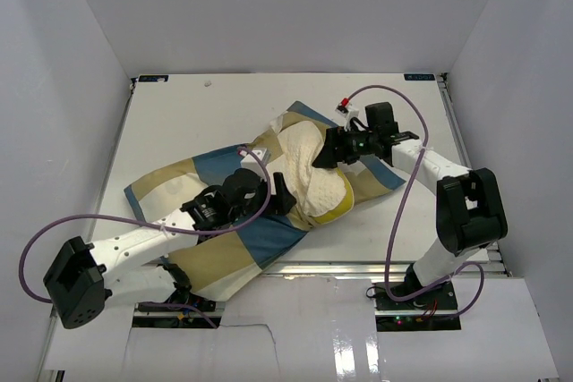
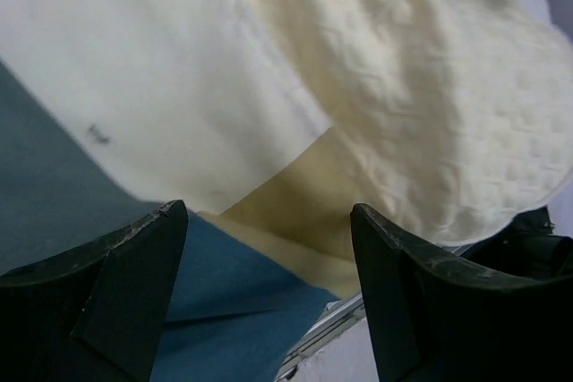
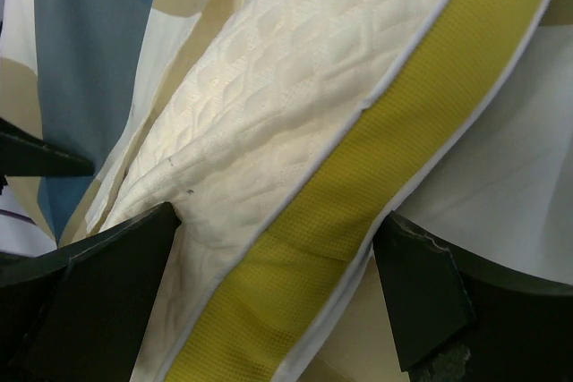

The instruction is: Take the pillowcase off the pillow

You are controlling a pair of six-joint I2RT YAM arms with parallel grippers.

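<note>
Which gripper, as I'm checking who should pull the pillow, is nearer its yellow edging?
Right. The right gripper straddles the yellow edging, one finger on each side. The left gripper is over the pillowcase's edge and the pillow's cream face, away from the edging.

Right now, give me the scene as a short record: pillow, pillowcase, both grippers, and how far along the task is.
pillow: cream, quilted, partly bare
pillowcase: checked, spread toward the near left, partly around the pillow
left gripper: open, above the cloth edge and pillow
right gripper: open, straddling the pillow's yellow-banded edge
task: unfinished
</note>
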